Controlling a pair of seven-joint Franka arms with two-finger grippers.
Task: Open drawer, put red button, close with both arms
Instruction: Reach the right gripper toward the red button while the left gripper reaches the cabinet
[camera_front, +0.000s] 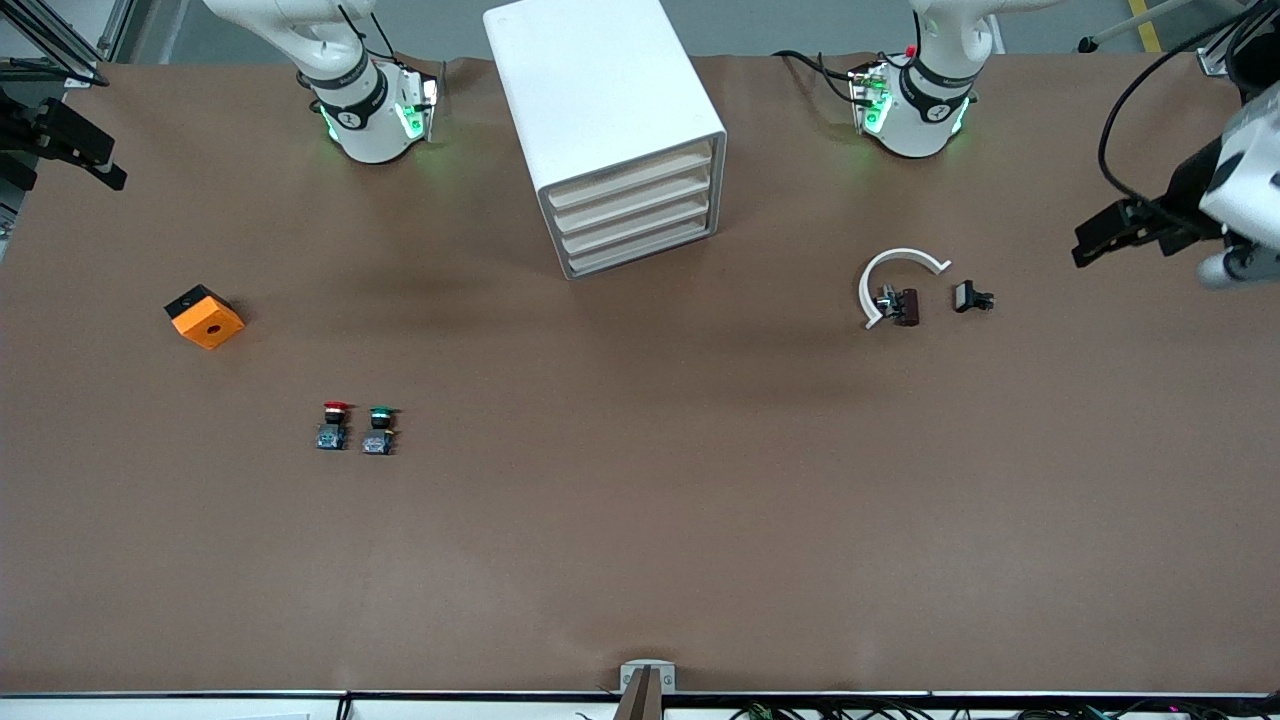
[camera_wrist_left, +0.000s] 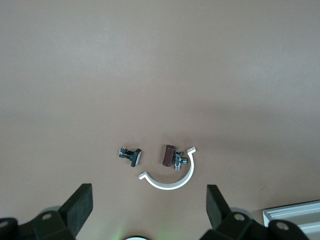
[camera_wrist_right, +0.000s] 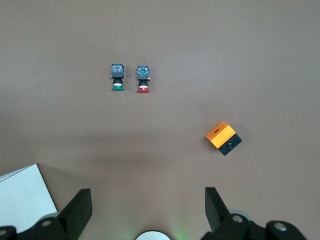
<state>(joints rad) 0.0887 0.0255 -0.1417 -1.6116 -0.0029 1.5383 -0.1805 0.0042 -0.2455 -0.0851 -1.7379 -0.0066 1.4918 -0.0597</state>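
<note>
The brown worktop (camera_front: 640, 520) carries one boxy white cabinet (camera_front: 600, 90) between the two arm bases, its four pale beige drawer fronts all flush. The drawer (camera_front: 632, 176), the uppermost of them, is shut.

The right arm waits and the left arm is moving, both drawn back at their own ends. The left gripper (camera_wrist_left: 149, 210) hangs over the worktop at the left arm's end, jaws wide and holding nothing. The right gripper (camera_wrist_right: 148, 207) hangs over the right arm's end, jaws likewise wide and empty.

One orange block (camera_front: 205, 316) with a black side and a round hole in its top lies toward the right arm's end, farther from the front camera than the buttons. One white C-shaped clamp ring (camera_front: 893, 277) lies toward the left arm's end, with one small brown and metal part (camera_front: 901, 304) inside its curve and one small black and metal part (camera_front: 970, 297) just beside it, apart.

There are two push-buttons side by side, not touching. The red button (camera_front: 334, 426) has a round red cap on a black neck and blue-grey body, and lies on the worktop well apart from the cabinet, nearer the front camera. Its green-capped twin (camera_front: 379, 431) lies on the side toward the left arm's end.
</note>
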